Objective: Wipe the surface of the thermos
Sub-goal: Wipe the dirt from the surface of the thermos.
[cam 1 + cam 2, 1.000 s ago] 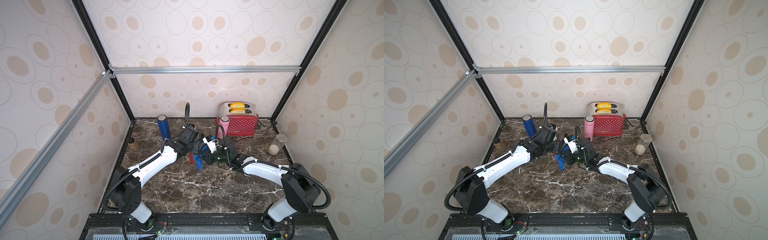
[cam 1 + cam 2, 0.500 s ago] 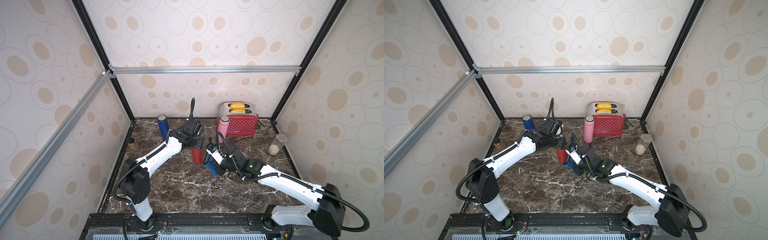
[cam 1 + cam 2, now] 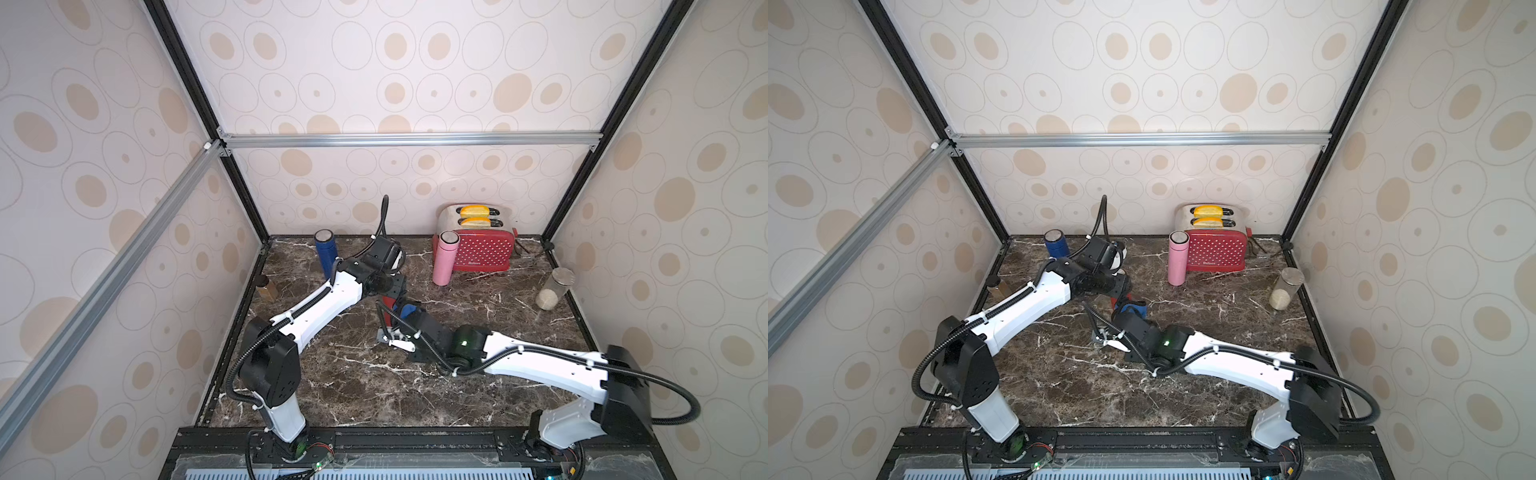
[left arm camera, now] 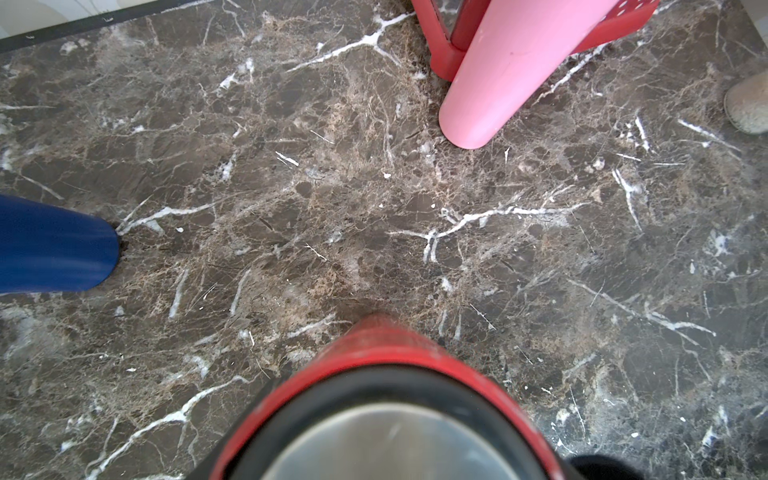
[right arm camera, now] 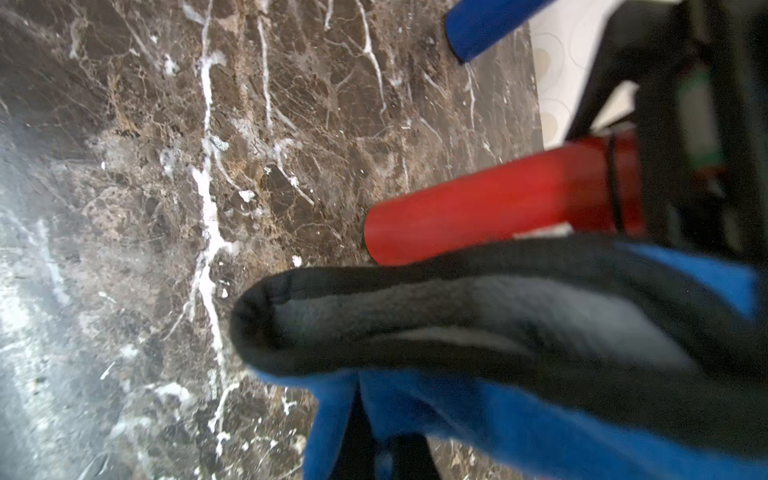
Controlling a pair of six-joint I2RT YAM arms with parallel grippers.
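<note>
- Your left gripper [image 3: 394, 286], in both top views, is clamped over the cap of the red thermos [image 3: 387, 308], which stands midway across the marble table [image 3: 332, 382]. Your right gripper [image 3: 405, 313], pinched closed on the blue cloth [image 3: 410, 309], sits just beside its body.
- In the left wrist view you look straight down on the cap [image 4: 386, 440]; the fingers are out of frame.
- In the right wrist view the cloth [image 5: 498, 324] lies against or just short of the thermos [image 5: 478, 208]; you cannot tell which.
- Expect a stiff, smooth, probably slippery shell. Hold it at the cap and wipe the bare side below.
</note>
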